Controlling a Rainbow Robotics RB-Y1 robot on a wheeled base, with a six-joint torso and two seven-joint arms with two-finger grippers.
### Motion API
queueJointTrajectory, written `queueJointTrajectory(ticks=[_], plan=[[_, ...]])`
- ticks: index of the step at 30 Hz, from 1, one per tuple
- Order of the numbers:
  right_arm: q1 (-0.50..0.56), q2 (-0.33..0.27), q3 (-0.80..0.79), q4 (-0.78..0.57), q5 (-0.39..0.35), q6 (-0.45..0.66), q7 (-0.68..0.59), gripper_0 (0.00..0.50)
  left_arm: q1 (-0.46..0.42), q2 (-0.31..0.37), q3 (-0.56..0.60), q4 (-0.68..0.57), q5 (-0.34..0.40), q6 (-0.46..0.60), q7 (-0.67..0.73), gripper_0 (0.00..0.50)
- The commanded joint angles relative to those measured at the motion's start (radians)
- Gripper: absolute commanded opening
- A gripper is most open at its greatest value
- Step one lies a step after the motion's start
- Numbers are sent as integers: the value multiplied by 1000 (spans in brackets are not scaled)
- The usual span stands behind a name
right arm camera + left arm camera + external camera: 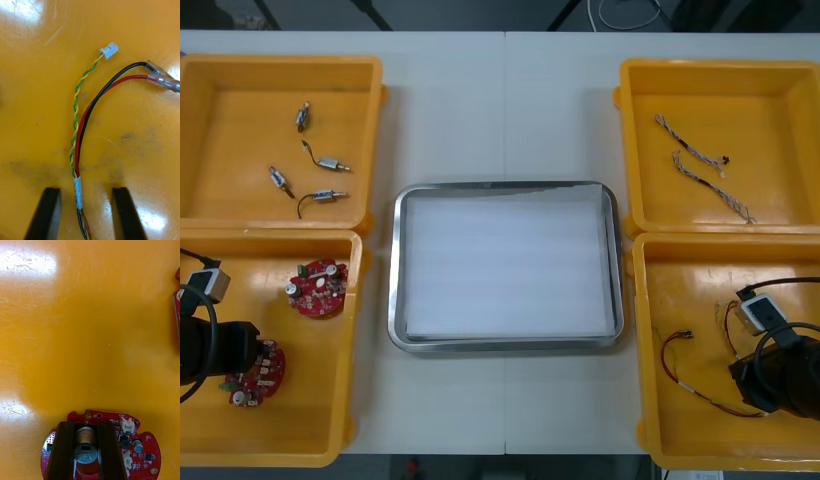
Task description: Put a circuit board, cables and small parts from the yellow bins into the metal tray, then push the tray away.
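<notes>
I'm seeing right gripper (87,192) gaping astride red and yellow cable (76,131), lying lengthwise between its jaws, right of metal tray (394,290); left gripper (86,426) clamping circuit board (144,452).

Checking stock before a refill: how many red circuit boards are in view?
2, both in the near-left yellow bin: the free board lies nearer the tray; the gripped board sits in the left gripper. More may hide beneath the arm.

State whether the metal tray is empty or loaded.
Empty: the metal tray shows a bare white inside, nothing lying in it.
</notes>
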Motion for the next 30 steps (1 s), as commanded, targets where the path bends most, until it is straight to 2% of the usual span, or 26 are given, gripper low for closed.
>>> queueJointTrajectory(ticks=[1,4,10,16,18,24,30], plan=[[49,-25,22,13,11,2,-4,0,18,8,2,-6,-2,-7,44,0],[50,-25,20,13,1,14,-11,0,-9,8,25,-12,0,40,45,0],[43,-25,-15,-24,-18,62,-11,0,-105,15,91,-54,6,215,62,0],[15,-26,-102,-145,-58,226,-13,0,-222,30,142,-97,24,415,90,0],[-5,-25,-145,-176,-108,295,-14,0,-272,36,152,-110,33,487,100,0],[-72,-25,-245,-265,-193,462,-16,0,-414,38,157,-127,56,657,128,0],[-172,-25,-320,-309,-248,625,-27,0,-544,36,103,-139,79,663,162,0]])
